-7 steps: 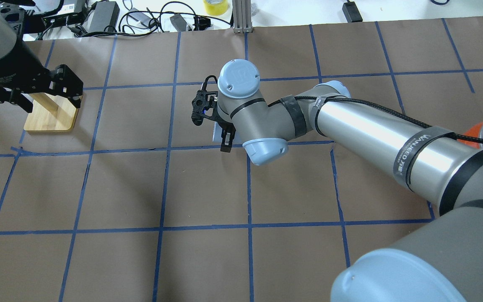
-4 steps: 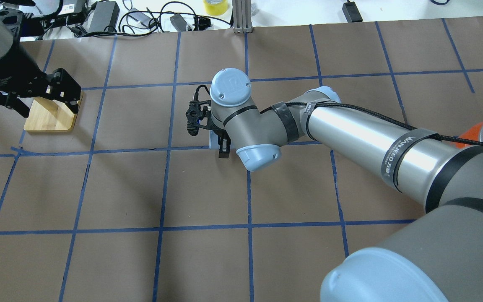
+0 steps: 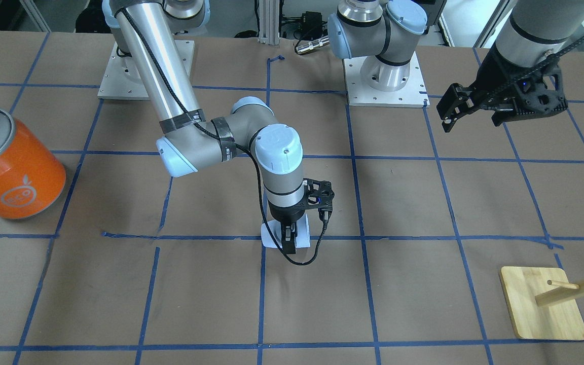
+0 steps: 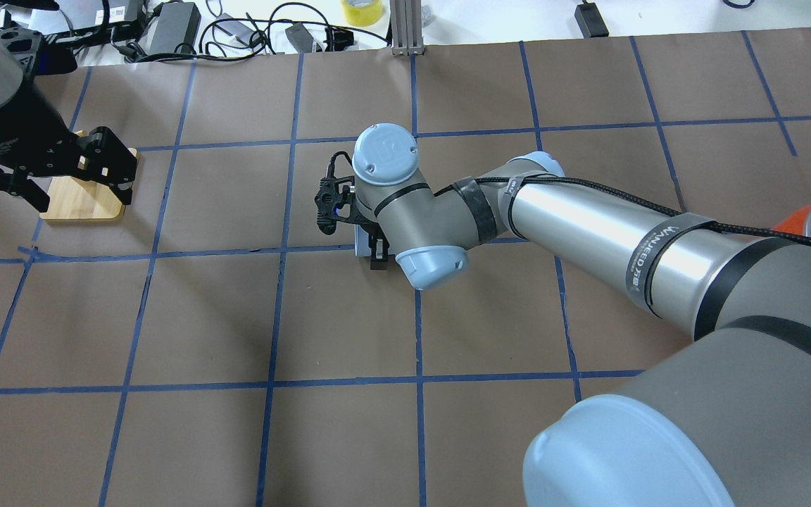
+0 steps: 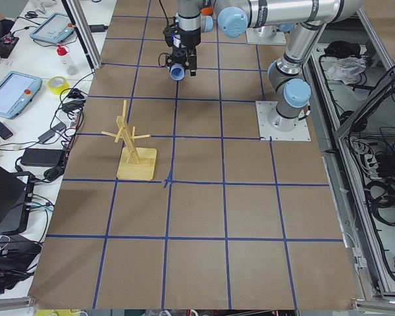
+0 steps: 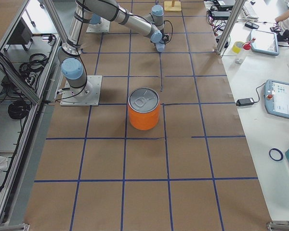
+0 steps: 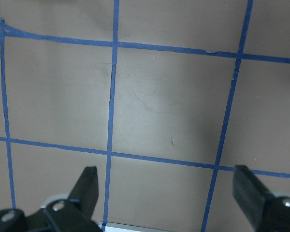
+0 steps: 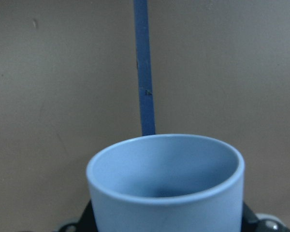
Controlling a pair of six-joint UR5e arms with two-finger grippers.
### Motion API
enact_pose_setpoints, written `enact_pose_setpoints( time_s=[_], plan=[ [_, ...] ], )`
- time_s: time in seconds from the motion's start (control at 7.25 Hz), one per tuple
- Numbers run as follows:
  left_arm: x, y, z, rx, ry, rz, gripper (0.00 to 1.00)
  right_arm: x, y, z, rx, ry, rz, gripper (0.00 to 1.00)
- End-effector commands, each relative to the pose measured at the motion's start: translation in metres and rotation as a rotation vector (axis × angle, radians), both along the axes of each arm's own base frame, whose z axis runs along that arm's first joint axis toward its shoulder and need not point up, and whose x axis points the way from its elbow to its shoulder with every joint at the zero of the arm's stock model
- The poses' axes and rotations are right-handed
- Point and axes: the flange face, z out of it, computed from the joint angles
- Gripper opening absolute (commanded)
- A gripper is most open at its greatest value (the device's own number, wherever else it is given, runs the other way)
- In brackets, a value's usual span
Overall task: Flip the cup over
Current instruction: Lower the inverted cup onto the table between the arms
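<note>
The pale lavender-blue cup [image 3: 273, 239] is held by my right gripper [image 3: 289, 242], which points down and is shut on its sides near a blue tape crossing at mid-table. The cup is low over the paper; I cannot tell if it touches. In the right wrist view the cup [image 8: 166, 186] fills the lower frame, with its open mouth and bluish inside facing the camera. In the overhead view the wrist hides most of the cup [image 4: 360, 241]. My left gripper [image 3: 472, 115] is open and empty, held high at the table's left side above bare table.
A large orange can [image 3: 13, 167] with a silver top stands at the table's right side. A wooden peg stand [image 3: 543, 304] on a square base sits far left, beyond my left gripper [image 4: 82, 197]. Cables and chargers lie beyond the far edge.
My right gripper has moved down and slightly toward the robot with the cup in it. My left gripper has shifted a little over bare table and stays open.
</note>
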Motion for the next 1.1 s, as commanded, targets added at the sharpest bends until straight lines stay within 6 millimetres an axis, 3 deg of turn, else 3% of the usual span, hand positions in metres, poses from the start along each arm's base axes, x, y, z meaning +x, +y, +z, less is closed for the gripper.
enact_pose_setpoints(
  time_s=[0.0,0.28,0.41,0.69,0.97],
  plan=[
    [0.000,-0.002,-0.001,-0.007,0.001,0.005,1.00,0.001,0.001,-0.001,0.008,-0.006,-0.001,0.79],
    [0.003,-0.010,-0.007,-0.009,0.006,-0.007,1.00,0.001,-0.001,0.006,0.000,-0.016,-0.007,0.84],
    [0.003,-0.010,-0.009,-0.006,0.009,-0.007,1.00,0.003,-0.006,0.027,-0.026,-0.025,-0.013,0.85],
    [0.004,-0.010,-0.008,-0.004,0.000,-0.009,1.00,-0.021,-0.015,0.082,0.013,-0.014,-0.089,0.88],
    [0.005,-0.017,-0.017,-0.004,0.008,-0.022,1.00,-0.078,-0.023,0.149,0.096,-0.001,-0.217,0.88]
  ],
)
